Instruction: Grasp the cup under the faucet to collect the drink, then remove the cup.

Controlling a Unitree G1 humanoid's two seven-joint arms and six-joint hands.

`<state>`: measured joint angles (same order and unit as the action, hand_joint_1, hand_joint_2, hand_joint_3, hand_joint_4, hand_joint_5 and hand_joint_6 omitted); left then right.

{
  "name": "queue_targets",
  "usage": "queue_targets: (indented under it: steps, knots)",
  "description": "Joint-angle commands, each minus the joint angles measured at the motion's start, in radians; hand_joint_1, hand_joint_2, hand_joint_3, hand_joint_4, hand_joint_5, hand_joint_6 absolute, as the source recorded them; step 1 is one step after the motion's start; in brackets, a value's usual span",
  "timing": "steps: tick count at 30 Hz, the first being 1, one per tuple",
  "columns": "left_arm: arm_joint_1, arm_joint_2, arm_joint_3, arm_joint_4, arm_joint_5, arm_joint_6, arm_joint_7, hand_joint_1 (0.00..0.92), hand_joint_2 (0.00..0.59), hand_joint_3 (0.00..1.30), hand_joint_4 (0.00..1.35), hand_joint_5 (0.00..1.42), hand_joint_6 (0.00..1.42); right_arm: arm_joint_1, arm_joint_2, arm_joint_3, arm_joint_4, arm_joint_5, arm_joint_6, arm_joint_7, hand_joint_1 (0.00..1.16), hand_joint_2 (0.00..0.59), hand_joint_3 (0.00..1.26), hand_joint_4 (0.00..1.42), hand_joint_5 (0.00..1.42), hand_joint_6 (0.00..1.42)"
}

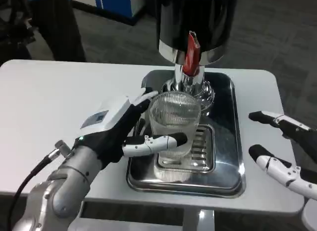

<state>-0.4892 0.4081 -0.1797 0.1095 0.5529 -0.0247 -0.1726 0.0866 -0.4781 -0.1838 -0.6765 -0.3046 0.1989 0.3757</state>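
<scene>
While my left hand [121, 129] is open around the cup [174, 123] under the faucet [189, 67], my right hand [285, 151] waits open beside the tray [233, 176]; no writing is readable.

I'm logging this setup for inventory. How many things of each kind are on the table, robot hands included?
Clear ribbed cup: 1
Drink dispenser with red lever: 1
Steel drip tray: 1
Robot hand: 2, left and right
Total: 5

Silver forearm [64, 186] (black cable), white-black left hand [119, 129].
</scene>
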Motion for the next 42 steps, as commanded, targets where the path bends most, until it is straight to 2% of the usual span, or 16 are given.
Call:
queue_targets:
  steps: [1, 15, 23, 31, 37, 42]
  knots:
    - [0.015, 0.01, 0.006, -0.02, -0.014, 0.011, -0.013, 0.162, 0.054, 0.0, 0.0, 0.0, 0.0, 0.004, 0.006, -0.008, 0.0, 0.009, 0.0, -0.015, 0.33, 0.389, 0.2, 0.14, 0.11, 0.13]
    - [0.046, 0.013, 0.025, -0.106, -0.009, 0.087, -0.016, 0.135, 0.049, 0.0, 0.0, 0.0, 0.0, -0.001, 0.01, 0.002, 0.003, 0.002, -0.001, -0.017, 0.34, 0.39, 0.2, 0.15, 0.11, 0.13]
    - [0.088, 0.021, 0.062, -0.186, -0.044, 0.116, -0.039, 0.118, 0.044, 0.0, 0.0, 0.0, 0.0, -0.003, 0.009, 0.002, 0.004, 0.004, -0.002, -0.015, 0.34, 0.39, 0.2, 0.15, 0.11, 0.13]
    - [0.131, 0.051, 0.141, -0.341, -0.164, 0.134, -0.124, 0.062, 0.001, 0.0, 0.0, 0.0, 0.0, 0.0, 0.01, 0.002, 0.002, 0.003, -0.001, -0.015, 0.34, 0.39, 0.2, 0.15, 0.11, 0.12]
    - [0.119, 0.067, 0.214, -0.451, -0.283, 0.153, -0.177, 0.01, 0.0, 0.0, 0.0, 0.0, 0.0, -0.009, 0.011, 0.012, 0.004, -0.001, 0.002, -0.015, 0.34, 0.39, 0.2, 0.15, 0.11, 0.12]
    - [0.103, 0.057, 0.263, -0.46, -0.403, 0.147, -0.2, 0.0, 0.0, 0.0, 0.0, 0.0, 0.0, -0.017, 0.011, 0.018, 0.004, -0.004, 0.005, -0.015, 0.34, 0.39, 0.2, 0.15, 0.11, 0.12]
